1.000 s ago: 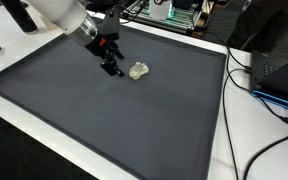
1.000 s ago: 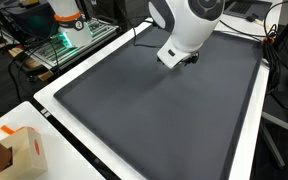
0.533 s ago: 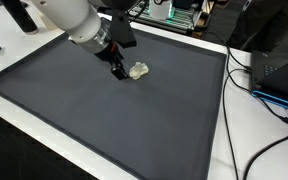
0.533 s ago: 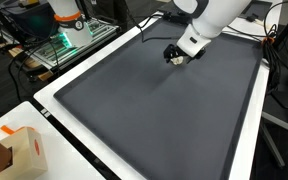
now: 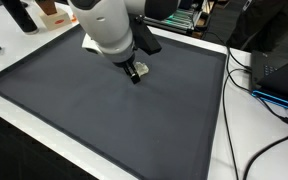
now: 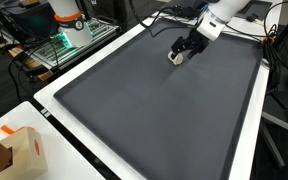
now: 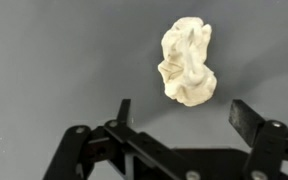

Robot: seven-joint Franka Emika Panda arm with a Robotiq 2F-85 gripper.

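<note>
A small cream-white crumpled lump [image 7: 188,62] lies on the dark grey mat [image 7: 54,60]. In the wrist view it sits just beyond my gripper [image 7: 185,112], whose two black fingers stand wide apart with nothing between them. In an exterior view the gripper [image 5: 134,72] hangs low over the mat and the arm hides part of the lump [image 5: 142,69]. From the opposite side the gripper [image 6: 187,50] is right next to the pale lump [image 6: 175,56], near the mat's far edge.
The mat [image 5: 104,120] covers a white table [image 6: 246,150]. Cables [image 5: 274,110] and a dark box lie beside it. A cardboard box [image 6: 14,150] stands at a near corner, and electronics [image 6: 69,35] sit behind the table.
The arm has shifted slightly sideways beside the lump and the wrist has turned; the gripper still hangs right by the lump. The jaws stayed open and the lump has not moved.
</note>
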